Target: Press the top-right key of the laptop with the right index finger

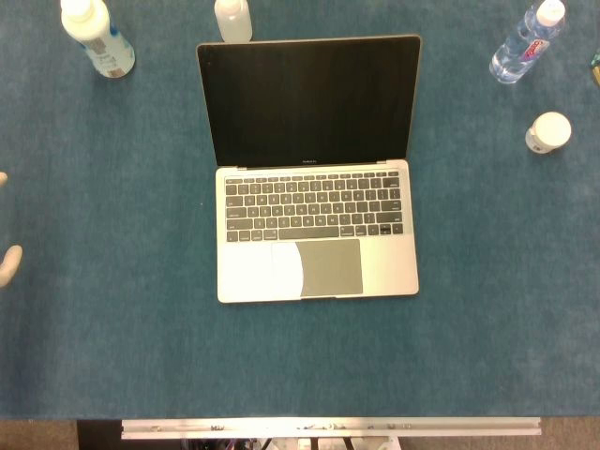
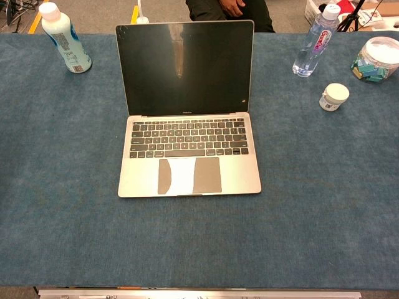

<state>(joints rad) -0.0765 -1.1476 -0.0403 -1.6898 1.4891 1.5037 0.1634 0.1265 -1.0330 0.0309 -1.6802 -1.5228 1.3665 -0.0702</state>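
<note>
The laptop (image 1: 317, 178) sits open in the middle of the blue table (image 1: 112, 328), screen dark, top-right key (image 1: 402, 175) untouched. The right hand isn't visible in either view. Far left of the laptop, a couple of left hand (image 1: 7, 253) fingertips poke in at the edge; can't tell its pose. Right of the laptop: water bottle (image 2: 315, 42), small white jar (image 2: 334, 96).

Probably a lab: staged blue tabletop (image 2: 62, 218), cables (image 2: 19, 7) behind
</note>
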